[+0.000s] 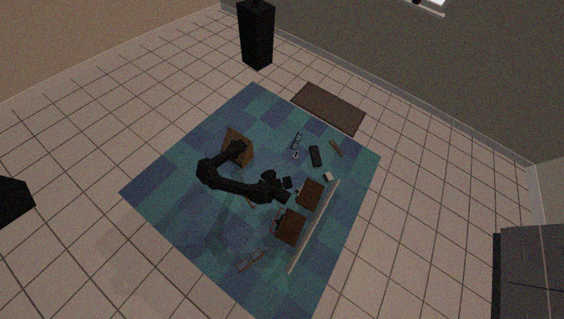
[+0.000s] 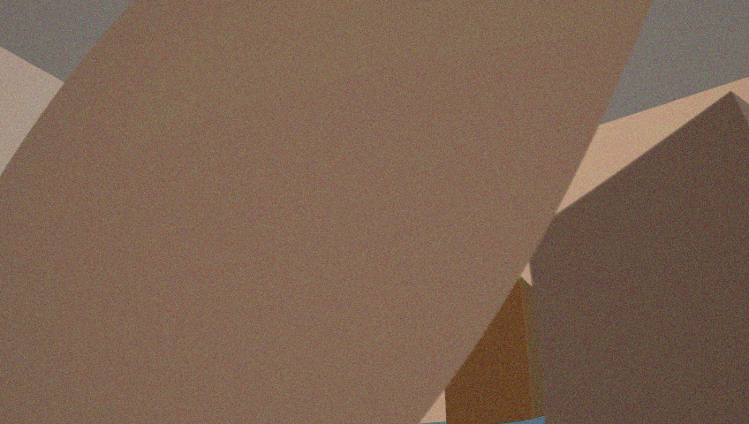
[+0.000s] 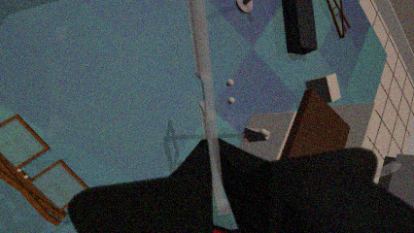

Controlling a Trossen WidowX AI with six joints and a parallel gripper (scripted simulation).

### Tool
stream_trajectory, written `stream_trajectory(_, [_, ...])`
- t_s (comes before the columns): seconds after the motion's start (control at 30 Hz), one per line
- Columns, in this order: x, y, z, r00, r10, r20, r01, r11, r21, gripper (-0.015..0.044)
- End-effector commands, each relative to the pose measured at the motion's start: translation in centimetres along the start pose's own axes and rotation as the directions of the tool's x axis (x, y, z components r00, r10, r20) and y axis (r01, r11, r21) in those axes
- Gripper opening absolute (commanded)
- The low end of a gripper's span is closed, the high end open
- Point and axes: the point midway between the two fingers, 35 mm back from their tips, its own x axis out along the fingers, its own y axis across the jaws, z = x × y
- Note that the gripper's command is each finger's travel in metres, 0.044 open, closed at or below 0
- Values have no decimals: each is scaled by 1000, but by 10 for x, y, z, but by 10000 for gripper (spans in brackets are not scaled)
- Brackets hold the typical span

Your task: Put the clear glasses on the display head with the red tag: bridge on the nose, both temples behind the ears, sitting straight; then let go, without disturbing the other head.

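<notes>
The black parallel-jaw gripper (image 1: 290,197) (image 3: 210,145) is clamped on the clear-framed glasses (image 3: 203,63); seating them and letting go remain.

wrist view: gripper (image 3: 210,145) clamped on clear glasses (image 3: 206,92), seen edge-on.
we see the pale frame running from the top edge down between the dark fingers. we mark brown-framed glasses (image 3: 55,162) at lower left; to the right, a brown block (image 3: 318,128), a small dark-and-white box (image 3: 334,87) near it, a long black box (image 3: 299,26) above, and more thin brown frames (image 3: 337,16) at upper right.
</notes>
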Motion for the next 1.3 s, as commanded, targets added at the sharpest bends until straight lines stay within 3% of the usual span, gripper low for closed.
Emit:
stream_trajectory(0.0, [-8, 17, -2, 999, -36, 7, 36, 999, 11, 0])
stream_trajectory(1.27, [-77, 138, 16, 924, -332, -189, 352, 932, 82, 0])
